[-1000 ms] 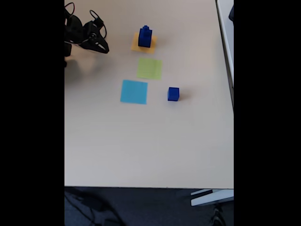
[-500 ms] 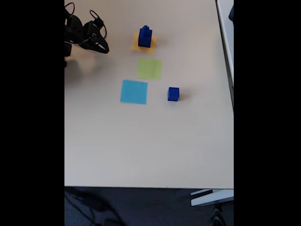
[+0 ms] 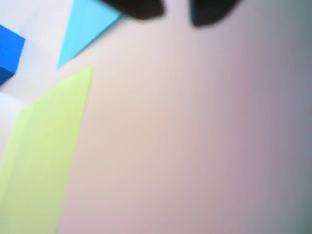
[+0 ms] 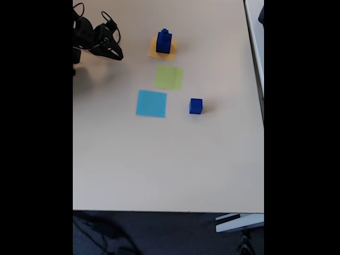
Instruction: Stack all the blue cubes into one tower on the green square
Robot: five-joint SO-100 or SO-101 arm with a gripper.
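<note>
In the wrist view we see the green square (image 3: 44, 156) below a light-blue square (image 3: 85, 27) and a blue cube (image 3: 9, 51). In the fixed view a cube tower (image 4: 163, 41) stands on the orange square (image 4: 154, 51) above the green square (image 4: 169, 77); a lone cube (image 4: 195, 105) sits lower right; we cannot tell whether the fingers (image 4: 118, 55) are parted
</note>
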